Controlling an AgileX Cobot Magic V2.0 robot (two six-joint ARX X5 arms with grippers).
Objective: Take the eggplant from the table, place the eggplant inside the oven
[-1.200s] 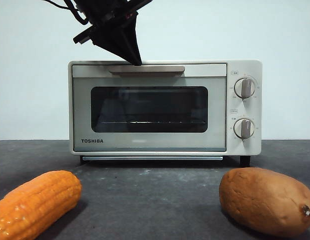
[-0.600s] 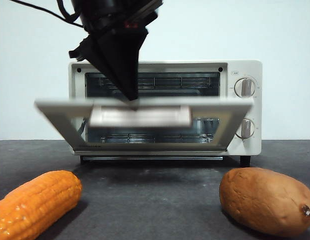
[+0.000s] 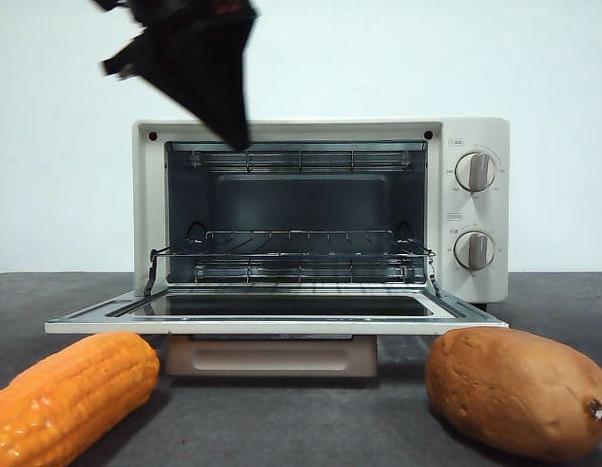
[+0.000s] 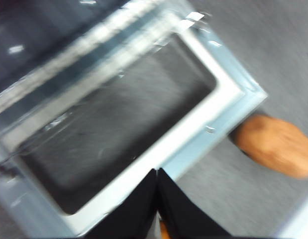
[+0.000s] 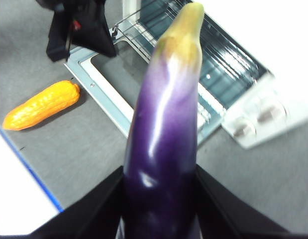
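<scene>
The table (image 3: 301, 409) is a dark grey matte surface running the full width of the front view. On it stands the oven (image 3: 471, 131), cream-beige, with two round knobs (image 3: 474, 171) stacked on its right panel. Its door (image 3: 271, 309) is fully lowered and lies flat toward the camera, glass face up, the tan handle (image 3: 271, 356) showing beneath its front edge. The cavity is exposed, and a wire rack (image 3: 291, 255) sits across it at mid height.

A brown sweet potato (image 3: 519, 391) lies on the table in front of the oven's right side. An orange corn cob (image 3: 72, 394) lies in front of the left side, near the lowered door's left corner.

The right gripper (image 5: 161, 199) is raised well above the table, clear of the oven. Its two black jaws are spread to either side of the eggplant (image 5: 166, 129) and clamp its thick, dark purple end. The pale yellowish tip points toward the open oven.

The left gripper (image 4: 156, 181) hangs over the lowered door near the oven's upper left, touching nothing. Its jaws are pressed together with nothing between them. The left wrist view is motion-blurred, and fine detail there cannot be confirmed.
</scene>
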